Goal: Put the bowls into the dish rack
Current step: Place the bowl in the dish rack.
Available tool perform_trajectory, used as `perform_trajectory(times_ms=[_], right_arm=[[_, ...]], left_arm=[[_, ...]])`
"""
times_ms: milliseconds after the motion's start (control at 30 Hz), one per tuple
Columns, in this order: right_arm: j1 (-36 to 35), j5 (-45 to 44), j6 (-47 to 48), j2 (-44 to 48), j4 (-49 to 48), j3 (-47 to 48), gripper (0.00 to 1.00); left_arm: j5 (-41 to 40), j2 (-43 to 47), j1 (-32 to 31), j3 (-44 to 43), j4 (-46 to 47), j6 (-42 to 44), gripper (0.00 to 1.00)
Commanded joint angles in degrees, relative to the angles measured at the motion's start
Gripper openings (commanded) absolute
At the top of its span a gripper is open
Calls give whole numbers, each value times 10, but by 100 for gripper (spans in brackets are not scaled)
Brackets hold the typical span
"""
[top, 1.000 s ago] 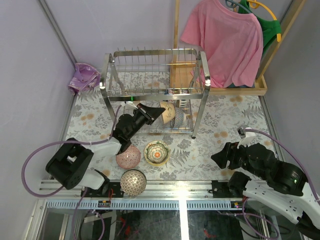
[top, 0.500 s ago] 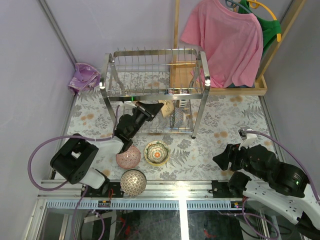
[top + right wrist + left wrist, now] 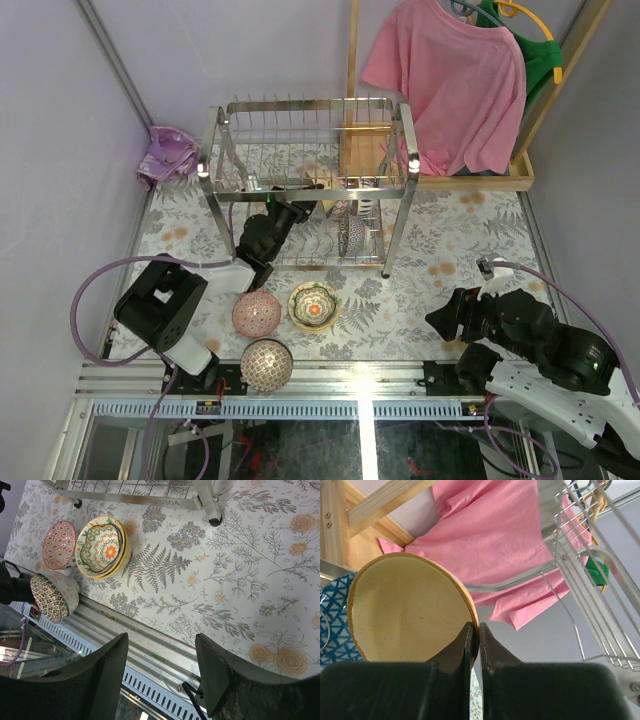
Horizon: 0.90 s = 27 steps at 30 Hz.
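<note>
The steel dish rack (image 3: 398, 178) stands at the back middle. My left gripper (image 3: 303, 208) reaches into its lower tier and is shut on the rim of a cream bowl (image 3: 337, 209), held on edge beside a blue patterned bowl (image 3: 353, 233) that stands in the rack. In the left wrist view the fingers (image 3: 474, 636) pinch the cream bowl's (image 3: 405, 610) orange rim, with the blue bowl (image 3: 331, 625) behind it. A pink bowl (image 3: 256, 313), a yellow-green bowl (image 3: 313, 305) and a brown patterned bowl (image 3: 266, 364) sit on the table. My right gripper (image 3: 440, 320) is open and empty, low at the right.
A wooden-framed stand with a pink shirt (image 3: 450, 80) is at the back right. A purple cloth (image 3: 170, 155) lies at the back left. The right wrist view shows the three loose bowls (image 3: 104, 545), a rack foot (image 3: 214, 511) and the table's metal front edge (image 3: 150, 650).
My left gripper has moved farther back and up into the rack's lower tier with the cream bowl. The right arm has barely shifted.
</note>
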<state>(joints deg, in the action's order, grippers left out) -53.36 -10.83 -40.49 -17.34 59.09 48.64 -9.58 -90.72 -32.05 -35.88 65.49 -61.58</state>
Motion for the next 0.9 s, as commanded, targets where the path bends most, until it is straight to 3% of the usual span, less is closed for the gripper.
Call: perform_trajectory(times_ms=[0, 267, 567, 767, 867], right_arm=[[-1, 42, 32, -1, 7, 3, 64], [-1, 43, 31, 4, 5, -1, 64], [-1, 48, 21, 3, -2, -3, 64], [-1, 55, 17, -1, -10, -9, 63], [-1, 59, 16, -5, -16, -11, 63]], left_arm=[[-33, 1, 6, -35, 57, 27, 0], [-39, 110, -23, 31, -24, 34, 0], [77, 161, -23, 1, -214, 27, 0], [139, 172, -21, -6, -281, 31, 0], [126, 183, -20, -2, -300, 42, 0]])
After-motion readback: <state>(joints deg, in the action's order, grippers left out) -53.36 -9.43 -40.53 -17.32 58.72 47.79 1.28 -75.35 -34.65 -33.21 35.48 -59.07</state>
